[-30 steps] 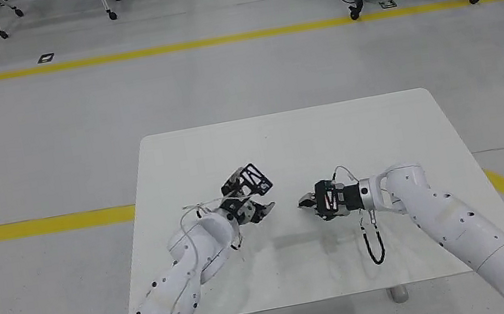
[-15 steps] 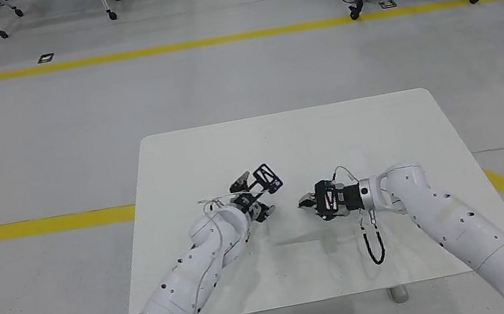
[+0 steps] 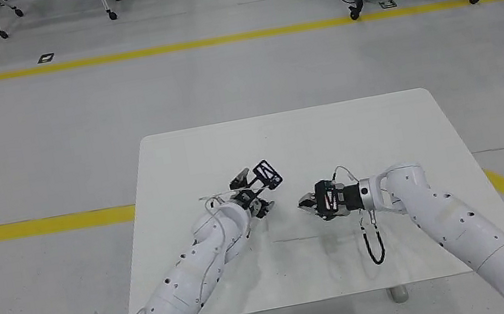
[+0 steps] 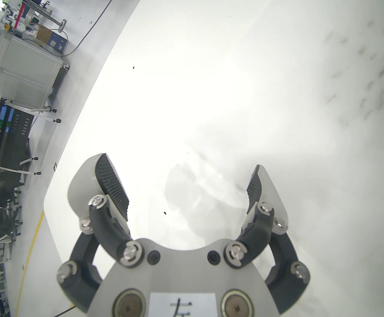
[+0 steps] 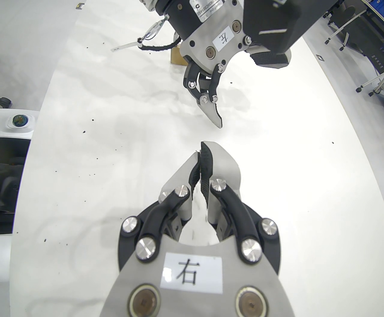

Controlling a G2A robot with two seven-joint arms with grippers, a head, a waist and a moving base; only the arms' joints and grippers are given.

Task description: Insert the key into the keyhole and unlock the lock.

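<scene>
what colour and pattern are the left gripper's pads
Black, with a fine grid pattern on the pads; clearest in the left wrist view.

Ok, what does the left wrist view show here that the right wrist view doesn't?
Left wrist view: the left gripper seen from behind, the gripping faces of its ribbed pads wide apart with nothing between them, and a grey cabinet out on the floor. Right wrist view: the right gripper, fingers closed together, and a small tan block behind the left gripper. Shared: the left gripper and the white table.
</scene>
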